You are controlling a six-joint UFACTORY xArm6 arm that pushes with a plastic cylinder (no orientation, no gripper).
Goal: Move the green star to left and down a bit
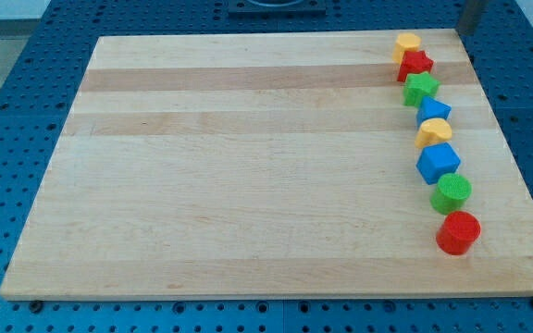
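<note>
The green star [422,89] lies near the board's right edge, third from the top in a curved column of blocks. A red star [415,65] touches it from above, and a yellow block [407,43] sits above that. A blue block [434,111] touches it from below. My tip [464,31] shows at the view's top right corner, just past the board's top edge, up and to the right of the green star and apart from all blocks.
Below the blue block the column continues with a yellow block [434,133], a blue cube [439,163], a green cylinder [452,193] and a red cylinder [458,232]. The wooden board [248,185] rests on a blue perforated table.
</note>
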